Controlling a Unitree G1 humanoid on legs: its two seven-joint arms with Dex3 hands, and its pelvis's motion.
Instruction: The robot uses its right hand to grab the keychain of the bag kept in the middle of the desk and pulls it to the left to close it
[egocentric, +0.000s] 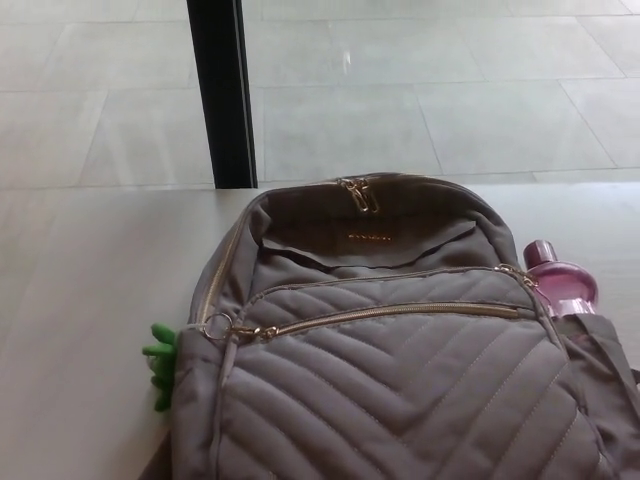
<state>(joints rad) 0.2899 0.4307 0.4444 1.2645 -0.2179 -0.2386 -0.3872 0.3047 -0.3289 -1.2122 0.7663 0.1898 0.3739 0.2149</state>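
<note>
A grey-taupe quilted backpack (400, 380) lies on the pale desk (90, 330), its top facing away from me. Its front pocket zipper (400, 312) runs across in gold, with the ring-shaped pull (217, 326) at the left end. A second zipper line ends at a gold pull (520, 274) on the right. Two gold pulls (358, 191) meet at the top of the bag. A green keychain toy (160, 364) sticks out at the bag's left side. Neither of my hands shows.
A pink bottle (560, 284) stands in the bag's right side pocket. A black post (222, 92) rises behind the desk's far edge, with tiled floor beyond. Bare desk lies left of the bag.
</note>
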